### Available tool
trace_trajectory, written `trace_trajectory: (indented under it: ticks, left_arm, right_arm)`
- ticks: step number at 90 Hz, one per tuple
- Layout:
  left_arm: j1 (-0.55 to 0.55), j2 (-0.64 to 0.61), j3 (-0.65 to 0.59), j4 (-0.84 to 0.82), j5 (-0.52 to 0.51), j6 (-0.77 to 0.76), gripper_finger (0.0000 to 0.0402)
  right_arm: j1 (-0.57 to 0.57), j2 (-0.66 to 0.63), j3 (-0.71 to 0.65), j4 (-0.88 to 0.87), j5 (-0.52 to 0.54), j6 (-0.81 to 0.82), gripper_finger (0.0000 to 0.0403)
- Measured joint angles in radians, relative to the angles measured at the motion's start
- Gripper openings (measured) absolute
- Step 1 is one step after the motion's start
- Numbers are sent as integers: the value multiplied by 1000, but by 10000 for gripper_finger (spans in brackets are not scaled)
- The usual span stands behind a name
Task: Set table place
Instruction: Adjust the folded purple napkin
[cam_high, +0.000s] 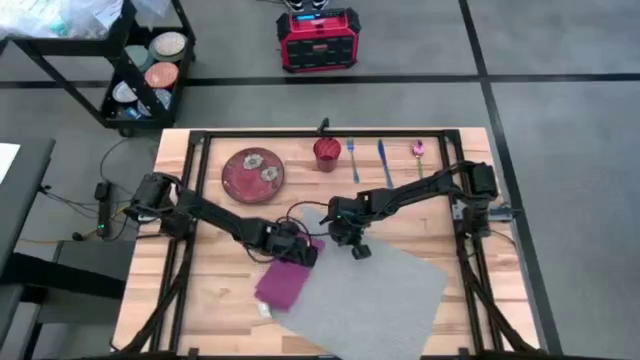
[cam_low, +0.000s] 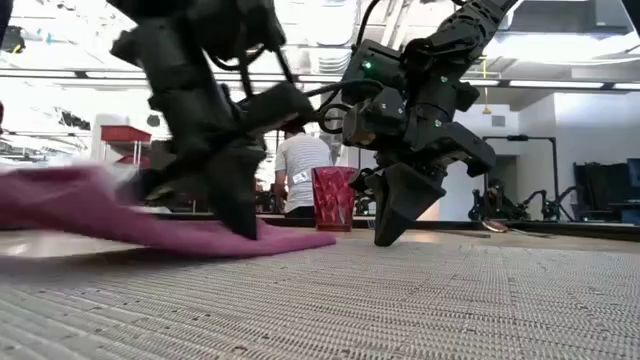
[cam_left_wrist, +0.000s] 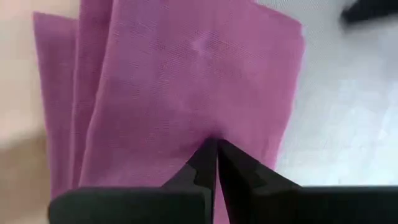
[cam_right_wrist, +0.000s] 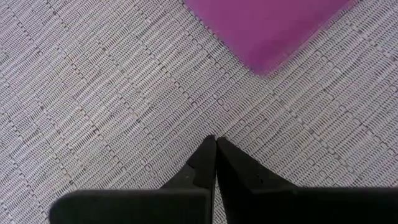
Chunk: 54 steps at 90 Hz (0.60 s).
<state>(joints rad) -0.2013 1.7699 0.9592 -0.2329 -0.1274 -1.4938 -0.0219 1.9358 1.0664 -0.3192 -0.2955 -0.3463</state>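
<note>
Left claw: my left claw (cam_left_wrist: 216, 144) pinches the pink napkin (cam_left_wrist: 186, 87) tight.
Right claw: my right claw (cam_right_wrist: 215, 140) is closed, holding nothing, over the grey mat (cam_right_wrist: 93, 93).

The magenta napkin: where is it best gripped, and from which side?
Judging from the high view, the magenta napkin is partly lifted, half over the grey placemat, half over the table. Its far edge is the likely spot, pinched from above, since a folded cloth offers only edges. The left gripper is shut there now; the right gripper is shut over the placemat.
</note>
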Motion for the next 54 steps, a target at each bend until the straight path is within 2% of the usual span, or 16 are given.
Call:
trace_trajectory:
  ticks: [15,35,47,54]
  left_arm:
    - [52,0,0,87,9,67,0]
    - [6,0,0,88,86,75,0]
    - [-30,-4,0,90,99,55,0]
    - [-45,-4,5,87,98,52,0]
  right_arm:
    - [0,0,0,0,0,-1,0]
    - [0,-8,3,-14,4,6,0]
    - [-2,-82,5,-159,26,25,0]
    - [13,-147,3,-202,74,39,0]
